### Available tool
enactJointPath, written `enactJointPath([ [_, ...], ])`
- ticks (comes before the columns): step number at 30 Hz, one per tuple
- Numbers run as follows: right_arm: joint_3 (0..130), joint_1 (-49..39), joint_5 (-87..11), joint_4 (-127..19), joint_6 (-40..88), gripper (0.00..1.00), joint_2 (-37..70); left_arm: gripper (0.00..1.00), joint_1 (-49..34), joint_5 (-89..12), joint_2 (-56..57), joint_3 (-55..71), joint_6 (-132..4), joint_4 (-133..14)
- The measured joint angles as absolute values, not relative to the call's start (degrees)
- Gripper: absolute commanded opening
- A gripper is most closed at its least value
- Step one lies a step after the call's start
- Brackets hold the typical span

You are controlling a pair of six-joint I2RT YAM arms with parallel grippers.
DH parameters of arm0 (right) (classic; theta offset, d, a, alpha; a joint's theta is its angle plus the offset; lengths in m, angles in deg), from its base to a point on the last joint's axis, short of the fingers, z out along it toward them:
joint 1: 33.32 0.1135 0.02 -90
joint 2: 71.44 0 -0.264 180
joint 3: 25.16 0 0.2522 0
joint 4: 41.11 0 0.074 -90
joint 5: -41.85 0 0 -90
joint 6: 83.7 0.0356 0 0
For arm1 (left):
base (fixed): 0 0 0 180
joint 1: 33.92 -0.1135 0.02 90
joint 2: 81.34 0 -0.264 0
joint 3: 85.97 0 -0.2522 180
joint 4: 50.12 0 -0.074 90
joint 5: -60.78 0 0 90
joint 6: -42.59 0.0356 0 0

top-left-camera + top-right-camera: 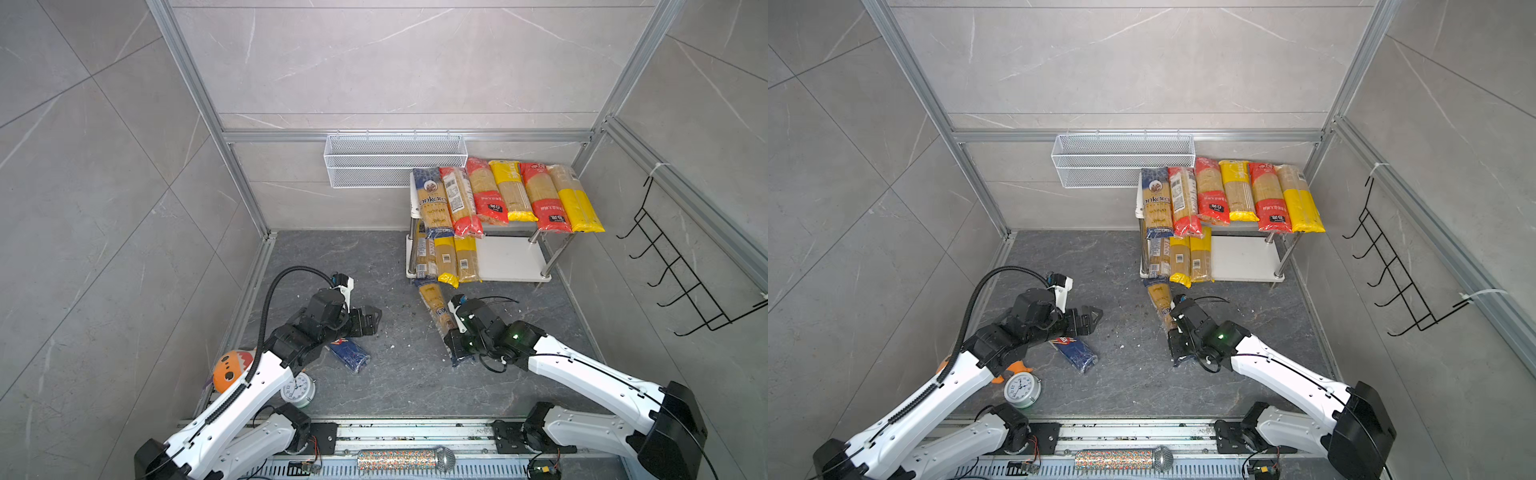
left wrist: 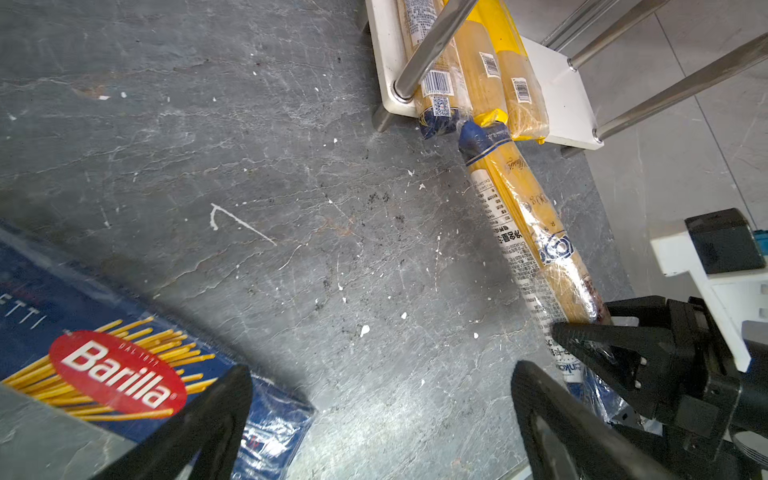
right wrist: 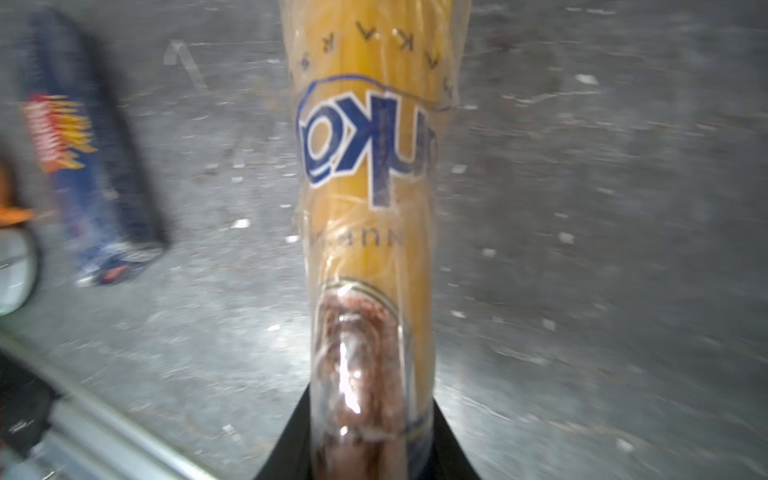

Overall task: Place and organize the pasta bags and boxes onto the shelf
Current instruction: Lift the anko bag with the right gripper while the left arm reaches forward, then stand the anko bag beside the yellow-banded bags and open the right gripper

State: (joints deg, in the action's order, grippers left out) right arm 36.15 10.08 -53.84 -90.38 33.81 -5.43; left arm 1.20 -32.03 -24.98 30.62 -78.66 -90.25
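Spaghetti bag (image 3: 365, 166) sits pinched at one end in our right gripper (image 3: 370, 436), tip at the shelf's (image 1: 507, 257) lower front edge; we should raise it level before sliding. Left gripper (image 2: 382, 370) hangs spread.

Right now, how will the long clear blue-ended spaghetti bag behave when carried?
The clear spaghetti bag is probably stiff: its strands lie straight. Held near one end by the right hand, it may tip. Glossy film looks slippery.

Six packs (image 1: 505, 193) atop shelf (image 1: 414, 208), three packs (image 1: 446, 259) lower tier (image 1: 511, 257); blue-ended pack (image 1: 432, 301) before shelf; Barilla box (image 1: 351, 353) on floor (image 1: 399, 382).
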Motion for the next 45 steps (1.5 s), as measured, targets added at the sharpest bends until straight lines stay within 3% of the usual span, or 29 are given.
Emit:
enactJointPath([
  [9,38.19,1.82,-63.48,-97.29,33.74,0.00,-6.28,1.00,3.19,-35.03,-11.05,23.93,-76.78,-83.36],
  [16,42.30,-7.16,-65.54,-96.59,32.02,0.00,-4.97,1.00,4.32,-35.88,-5.00,19.61,-75.25,-80.85],
  [26,51.17,-19.34,-64.07,-87.10,27.27,0.00,12.04,1.00,4.34,-35.09,-7.16,19.43,-73.70,-79.49],
  [45,67.24,-27.16,-63.79,-74.34,16.76,0.00,34.88,1.00,4.34,-29.26,-17.61,24.15,-70.53,-78.82],
])
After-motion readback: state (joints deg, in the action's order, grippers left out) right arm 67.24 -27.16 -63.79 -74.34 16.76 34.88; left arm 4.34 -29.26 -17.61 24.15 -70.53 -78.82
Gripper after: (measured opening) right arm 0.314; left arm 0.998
